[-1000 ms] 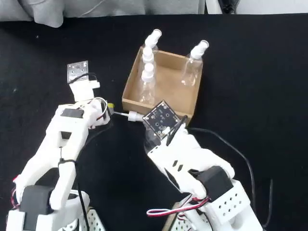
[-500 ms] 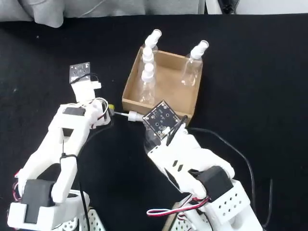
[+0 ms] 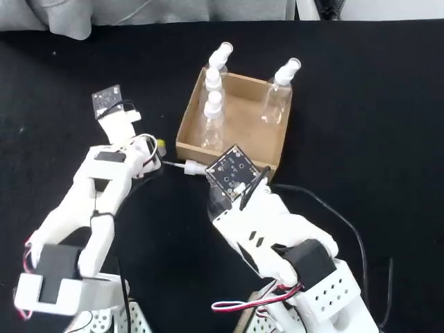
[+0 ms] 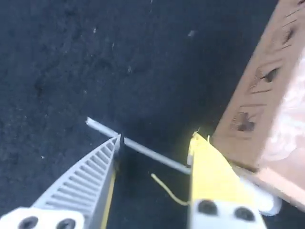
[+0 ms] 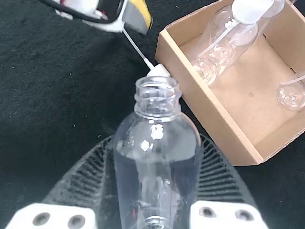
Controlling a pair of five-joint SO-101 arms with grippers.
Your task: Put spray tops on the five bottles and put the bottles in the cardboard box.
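My right gripper [image 5: 156, 145] is shut on a clear bottle [image 5: 155, 157] with an open neck, held low just in front of the cardboard box [image 3: 189, 125]. A white spray top [image 5: 159, 71] lies on the table between that neck and the box corner, and its thin tube [image 4: 143, 149] runs toward my left gripper [image 4: 156, 143]. That gripper is open, its grey and yellow fingers on either side of the tube. From above, the spray top [image 3: 195, 167] sits between the left gripper [image 3: 158, 154] and the held bottle [image 3: 216, 201]. Several capped bottles [image 3: 211, 118] stand in the box.
The black table cloth [image 3: 361, 125] has free room to the right of the box and behind it. A black cable [image 3: 333, 215] trails from the right arm across the table. Grey fabric [image 3: 62, 14] lies along the back edge.
My left arm's wrist has shifted slightly back and to the left, near the tube's end. The right arm, its bottle and the spray top have stayed put.
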